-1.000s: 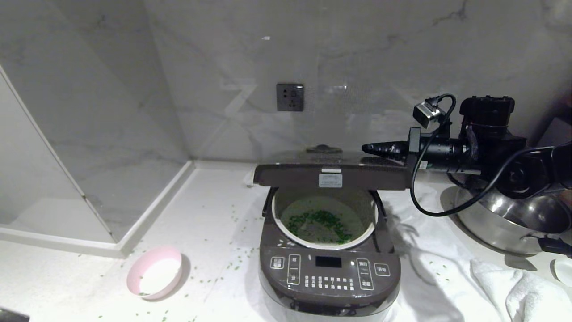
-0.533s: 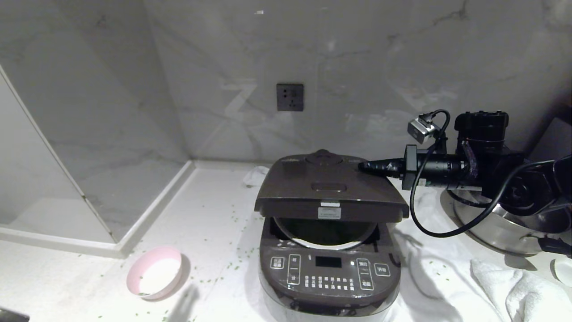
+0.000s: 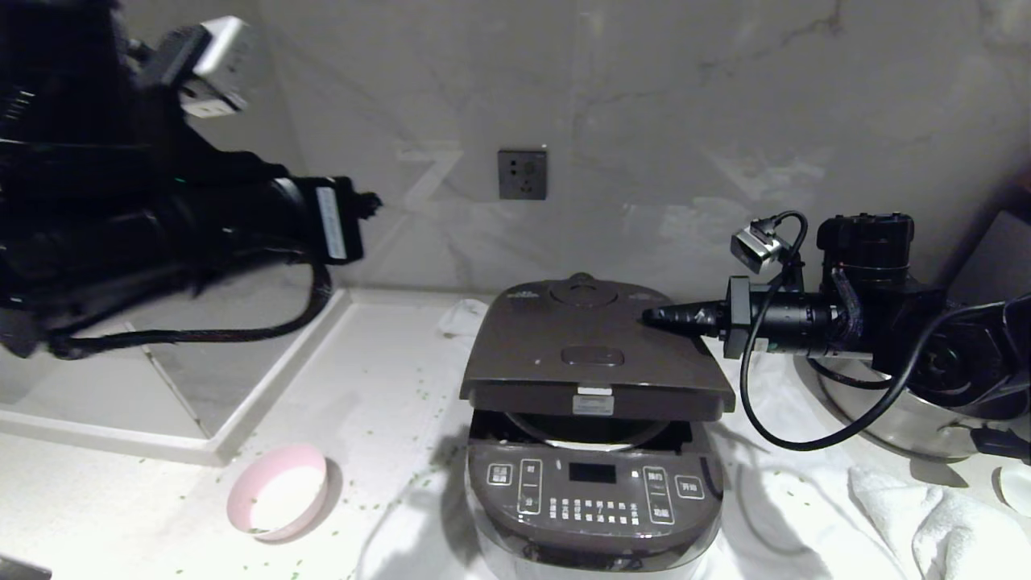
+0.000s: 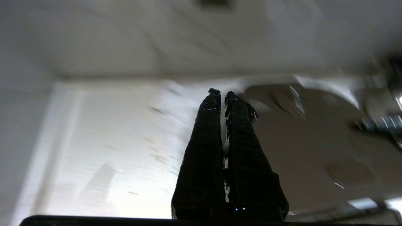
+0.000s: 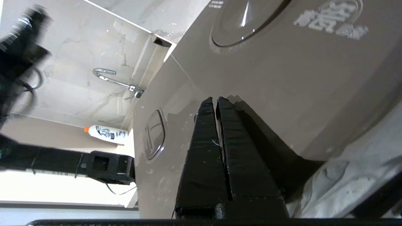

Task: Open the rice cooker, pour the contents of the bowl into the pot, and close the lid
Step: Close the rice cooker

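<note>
Rice cooker [image 3: 594, 483] sits centre on the table [image 3: 378, 403], front panel toward the robot. Lid [image 3: 592, 354] is nearly down but not latched: a gap shows at the front edge, with the pale rim of the pot [image 3: 592, 441] visible through it. Right hand [image 3: 651, 316] comes in level from the right, fingers pressed together and empty, tips resting on the rear right part of the lid top next to the round steam vent [image 3: 583, 290]. Left hand [image 3: 372, 203] is up high on the left, clear of the cooker, fingers together, holding nothing. Bowl [image 3: 278, 491] stands on the table left of the cooker, well apart, looks empty. Green bits [image 3: 419, 395] scattered on the table around it. Steel pan [image 3: 902, 419] and white cloth [image 3: 926, 515] on the right.
</note>
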Available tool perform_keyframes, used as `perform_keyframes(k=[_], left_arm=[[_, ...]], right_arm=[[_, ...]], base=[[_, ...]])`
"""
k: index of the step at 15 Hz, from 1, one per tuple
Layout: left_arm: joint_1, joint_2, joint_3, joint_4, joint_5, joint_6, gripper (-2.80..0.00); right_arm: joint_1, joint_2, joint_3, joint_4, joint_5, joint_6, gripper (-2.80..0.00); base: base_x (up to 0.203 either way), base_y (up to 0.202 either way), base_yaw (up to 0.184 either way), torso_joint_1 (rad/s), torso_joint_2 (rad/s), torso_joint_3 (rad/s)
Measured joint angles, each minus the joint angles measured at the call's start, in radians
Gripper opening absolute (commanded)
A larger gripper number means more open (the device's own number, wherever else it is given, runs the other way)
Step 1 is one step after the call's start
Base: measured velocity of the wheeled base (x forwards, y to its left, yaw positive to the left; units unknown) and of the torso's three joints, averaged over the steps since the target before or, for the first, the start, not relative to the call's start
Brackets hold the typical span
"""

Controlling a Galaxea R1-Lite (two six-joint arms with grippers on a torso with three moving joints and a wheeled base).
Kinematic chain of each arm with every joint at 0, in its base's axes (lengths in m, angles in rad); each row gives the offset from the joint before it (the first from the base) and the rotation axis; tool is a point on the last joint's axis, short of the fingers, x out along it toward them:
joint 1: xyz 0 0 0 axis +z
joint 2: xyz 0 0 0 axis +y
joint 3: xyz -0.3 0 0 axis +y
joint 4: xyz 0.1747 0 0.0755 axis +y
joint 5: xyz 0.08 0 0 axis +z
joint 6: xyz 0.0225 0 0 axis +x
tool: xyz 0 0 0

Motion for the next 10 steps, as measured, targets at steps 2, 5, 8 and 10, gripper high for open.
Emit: perform_keyframes(k=[2,5,8,10], left_arm=[[-0.097,0.092,-0.003,-0.002,0.012,-0.06,-2.8],[-0.148,0.154,0.055,-0.002,-0.003,-0.086,-2.8],[-0.175,0.167,0.121,-0.005,-0.016,-0.091,-2.8],[-0.184,0.164,0.155,-0.004,-0.016,-0.091,-2.8]], right_arm=[[-0.001,-0.005,0.015,-0.001,-0.001,-0.005,-2.8],[-0.002,-0.008,0.032,-0.015,-0.001,-0.014,-2.8],[-0.002,-0.008,0.035,-0.015,-0.001,-0.014,-2.8],[-0.002,-0.008,0.04,-0.015,-0.001,-0.015,-2.8]], base=[[0.0,0.0,0.0,0.0,0.0,0.0],[0.0,0.0,0.0,0.0,0.0,0.0],[0.0,0.0,0.0,0.0,0.0,0.0],[0.0,0.0,0.0,0.0,0.0,0.0]])
